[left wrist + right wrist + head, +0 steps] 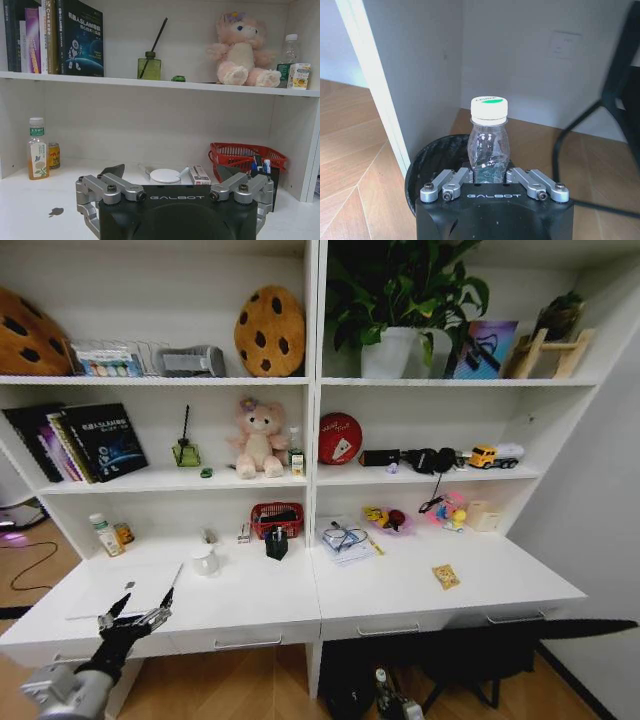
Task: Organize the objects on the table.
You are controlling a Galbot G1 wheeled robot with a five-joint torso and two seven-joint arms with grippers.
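Note:
On the long white table (400, 590), a closed silver laptop (105, 598) lies at the left end. My left gripper (143, 602) hovers open over the laptop's front edge, nothing between its fingers (113, 171). A tan snack packet (446, 576) lies on the right half. Pens stand in a black holder (276, 543) next to a red basket (277, 518). A tiny green-black item (178, 78) sits on the shelf above. Below the table front, my right gripper (490, 172) is shut on a clear plastic bottle (489, 142) with a white cap, above a black round bin (427, 160).
A white mug (205, 560), a tea bottle (104, 535) and a small can (124, 534) stand near the laptop. Papers with glasses (345, 538) and a pink bowl of toys (388, 520) sit at the back right. A black chair (470, 660) stands under the table.

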